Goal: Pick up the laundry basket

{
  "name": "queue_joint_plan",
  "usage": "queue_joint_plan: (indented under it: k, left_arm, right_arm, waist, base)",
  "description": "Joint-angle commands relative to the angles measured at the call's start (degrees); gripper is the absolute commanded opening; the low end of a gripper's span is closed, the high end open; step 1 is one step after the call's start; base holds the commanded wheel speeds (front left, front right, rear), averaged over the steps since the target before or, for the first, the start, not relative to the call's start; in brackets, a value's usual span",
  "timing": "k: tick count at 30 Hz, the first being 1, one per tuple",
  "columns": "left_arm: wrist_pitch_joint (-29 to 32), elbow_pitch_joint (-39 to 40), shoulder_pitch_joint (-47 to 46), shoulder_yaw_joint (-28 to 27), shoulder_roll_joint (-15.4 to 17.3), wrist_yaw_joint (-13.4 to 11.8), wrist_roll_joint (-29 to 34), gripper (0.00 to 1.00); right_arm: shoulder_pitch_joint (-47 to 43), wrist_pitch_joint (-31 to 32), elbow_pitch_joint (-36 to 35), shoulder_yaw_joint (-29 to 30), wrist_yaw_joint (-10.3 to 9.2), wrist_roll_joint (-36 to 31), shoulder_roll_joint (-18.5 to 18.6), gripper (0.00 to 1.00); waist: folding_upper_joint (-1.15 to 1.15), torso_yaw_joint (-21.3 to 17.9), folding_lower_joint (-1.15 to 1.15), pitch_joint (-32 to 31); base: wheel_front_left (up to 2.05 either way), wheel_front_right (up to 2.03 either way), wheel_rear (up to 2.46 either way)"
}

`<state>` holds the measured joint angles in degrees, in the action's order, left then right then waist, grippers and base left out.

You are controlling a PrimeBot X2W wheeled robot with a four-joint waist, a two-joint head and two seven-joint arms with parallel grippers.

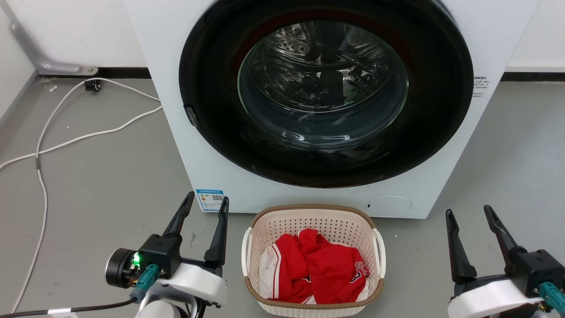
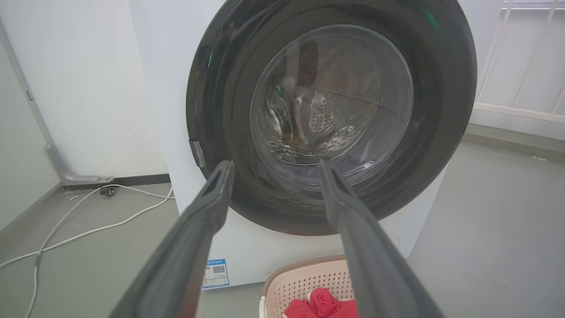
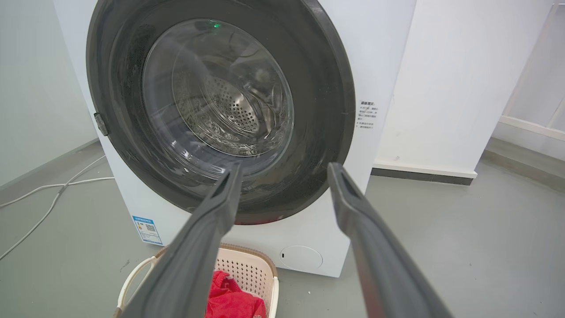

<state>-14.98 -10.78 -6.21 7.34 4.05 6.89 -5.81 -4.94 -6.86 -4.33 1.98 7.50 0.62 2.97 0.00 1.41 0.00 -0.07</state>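
The laundry basket (image 1: 282, 223) sits on the grey floor just in front of the washer, cream-white and perforated with a brown rim and white side handles; red and white clothes (image 1: 318, 269) lie inside. Its far rim shows low in the left wrist view, laundry basket (image 2: 304, 278), and in the right wrist view, laundry basket (image 3: 247, 265). My left gripper (image 1: 205, 203) stands open to the basket's left, apart from it. To the basket's right, also apart from it, my right gripper (image 1: 468, 212) is open. Both grippers hold nothing.
A white front-loading washer (image 1: 176, 110) with a closed dark round door (image 1: 326, 92) rises right behind the basket. White cables (image 1: 66, 141) trail across the floor at the left. A white wall panel (image 3: 454, 88) stands to the washer's right.
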Motion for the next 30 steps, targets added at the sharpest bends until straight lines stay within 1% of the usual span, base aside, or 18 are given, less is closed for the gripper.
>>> queue_joint_plan:
  k: [1, 18, 24, 30]
  left_arm:
    - [-0.3, -0.1, -0.5, -0.1, 0.0, 0.1, 0.0, 1.0]
    - [-0.3, -0.2, -1.4, -0.8, -0.4, 0.2, 0.6, 1.0]
    - [-0.3, -0.6, -4.1, -1.2, -0.4, 0.1, 0.5, 1.0]
    - [-0.3, -1.9, -10.0, -1.8, 0.6, 0.4, -0.2, 1.0]
  right_arm:
    - [-0.3, -0.1, 0.0, 0.0, -0.02, 0.3, -0.2, 1.0]
    - [0.5, 1.1, 0.5, 0.0, -0.02, 0.1, -0.2, 1.0]
    - [3.0, 1.6, 1.0, 0.5, -0.02, 0.4, -0.2, 1.0]
    - [8.5, 1.2, 3.7, 1.7, -0.02, 1.5, -0.2, 1.0]
  waist:
    - [0.0, 0.0, 0.0, 0.1]
    - [0.0, -0.2, 0.0, 1.2]
    - [0.0, -0.6, 0.0, 4.7]
    - [0.0, -1.0, 0.0, 10.7]
  base:
    - [0.0, 0.0, 0.0]
    - [0.0, 0.0, 0.0]
    - [0.0, 0.0, 0.0]
    - [0.0, 0.0, 0.0]
